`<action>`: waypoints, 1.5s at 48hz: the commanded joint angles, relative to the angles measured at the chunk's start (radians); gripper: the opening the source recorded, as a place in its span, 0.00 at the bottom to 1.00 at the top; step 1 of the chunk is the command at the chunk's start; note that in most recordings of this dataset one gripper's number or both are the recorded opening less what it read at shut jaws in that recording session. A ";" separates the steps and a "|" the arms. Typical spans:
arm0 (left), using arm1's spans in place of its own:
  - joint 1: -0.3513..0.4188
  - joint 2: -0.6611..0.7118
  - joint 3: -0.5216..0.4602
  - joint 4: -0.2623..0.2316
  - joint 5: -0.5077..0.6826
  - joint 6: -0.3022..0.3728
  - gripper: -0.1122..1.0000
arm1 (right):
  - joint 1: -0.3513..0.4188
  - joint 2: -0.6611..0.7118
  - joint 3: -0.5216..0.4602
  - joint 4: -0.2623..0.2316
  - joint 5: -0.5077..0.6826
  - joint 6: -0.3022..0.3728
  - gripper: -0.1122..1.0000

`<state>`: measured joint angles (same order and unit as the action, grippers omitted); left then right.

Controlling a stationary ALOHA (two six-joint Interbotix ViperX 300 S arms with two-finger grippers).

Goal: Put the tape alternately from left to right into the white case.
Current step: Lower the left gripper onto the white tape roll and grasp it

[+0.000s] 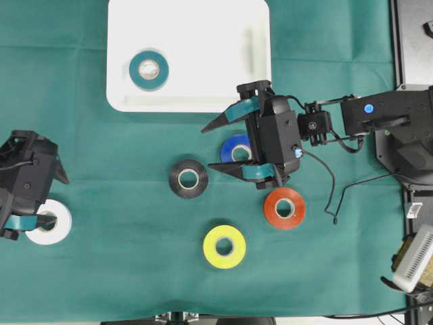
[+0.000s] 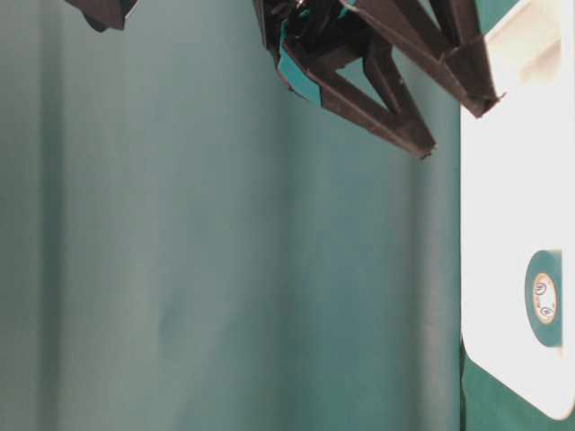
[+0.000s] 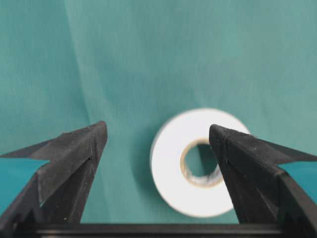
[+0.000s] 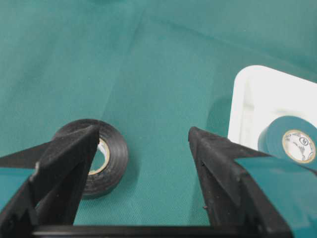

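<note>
Green cloth [image 4: 148,74] across whole field. Right gripper [image 4: 141,144] at bottom edge, jaws spread wide, nothing between them but bare cloth and the right part of the black roll. Black roll [image 4: 111,161] lying flat at lower left, partly hidden behind left-hand finger [image 4: 64,163]. Corner of white case [image 4: 247,104] at right, teal roll [image 4: 292,141] lying inside, partly hidden behind right-hand finger [image 4: 223,168].

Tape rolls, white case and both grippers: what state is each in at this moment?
teal roll: lying flat inside the white case
white roll: flat on the cloth, under the left gripper
black roll: flat on cloth
blue roll: on cloth, partly hidden by the right gripper
red roll: flat on cloth
yellow roll: flat on cloth
left gripper: open, empty
right gripper: open, empty
</note>
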<state>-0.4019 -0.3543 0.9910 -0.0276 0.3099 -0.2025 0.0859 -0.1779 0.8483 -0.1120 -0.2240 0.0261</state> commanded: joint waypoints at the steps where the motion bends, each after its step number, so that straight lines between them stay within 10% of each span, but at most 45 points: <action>1: -0.008 0.003 0.003 -0.002 0.002 -0.006 0.63 | 0.003 -0.008 -0.009 0.003 -0.003 0.002 0.77; 54: -0.066 0.233 -0.020 -0.002 -0.061 -0.084 0.61 | 0.003 0.008 -0.018 0.003 -0.003 0.002 0.77; 72: -0.066 0.229 -0.029 -0.002 -0.057 -0.083 0.08 | 0.003 0.008 -0.020 0.003 -0.003 0.002 0.77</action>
<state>-0.4602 -0.1150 0.9787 -0.0261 0.2546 -0.2838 0.0874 -0.1611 0.8468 -0.1120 -0.2224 0.0245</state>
